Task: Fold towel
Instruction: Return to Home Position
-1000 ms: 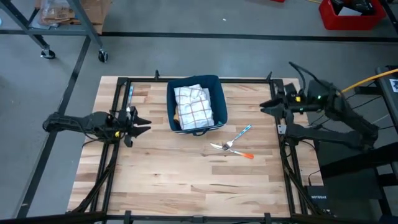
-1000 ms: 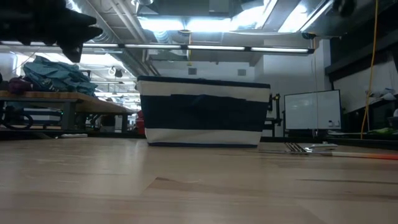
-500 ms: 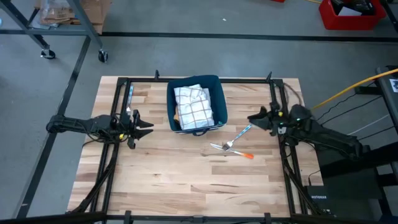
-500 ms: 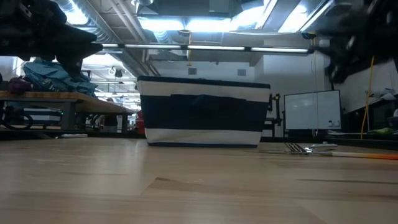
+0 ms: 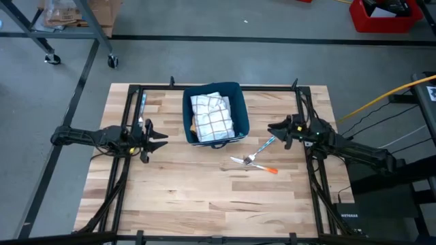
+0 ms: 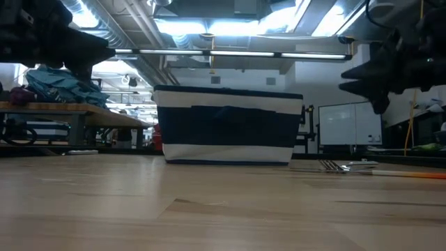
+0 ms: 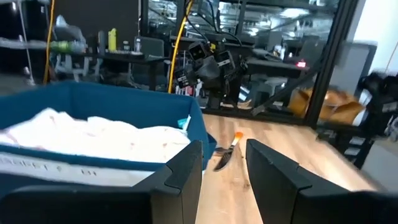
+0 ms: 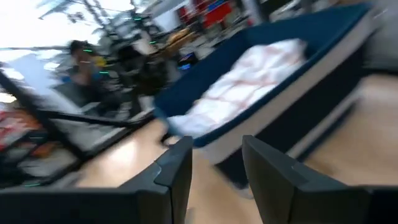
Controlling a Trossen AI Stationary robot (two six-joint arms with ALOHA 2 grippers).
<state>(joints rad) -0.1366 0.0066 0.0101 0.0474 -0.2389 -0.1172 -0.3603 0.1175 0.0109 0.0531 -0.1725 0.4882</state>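
The wooden surface (image 5: 204,204) is pale, smooth and made of long boards, and its front part is bare. A bit farther back lie a shiny blue-handled metal fork (image 5: 244,160) and an orange-handled knife, close together and to the right of the middle. Behind them sits the blue basket (image 5: 185,112), soft-sided and square, and the towels (image 5: 212,116) lie folded inside it, white with thin dark checks. The view from above shows that check pattern. The low view shows none of the towels, but it shows the white bands around the basket's dark outside. The left gripper (image 5: 162,137) hangs well above the left edge of the surface. It points across at the basket with its arm stretched out flat behind it. Its wrist view shows its two dark fingers (image 7: 180,180) a little apart with nothing between them. The right gripper (image 5: 272,129) hangs at the right edge, pointing at the basket from the other side, just by the blue-handled fork. Its fingers (image 8: 171,177) are apart too and hold nothing. Far back on the grey floor stands a red box (image 5: 385,13).
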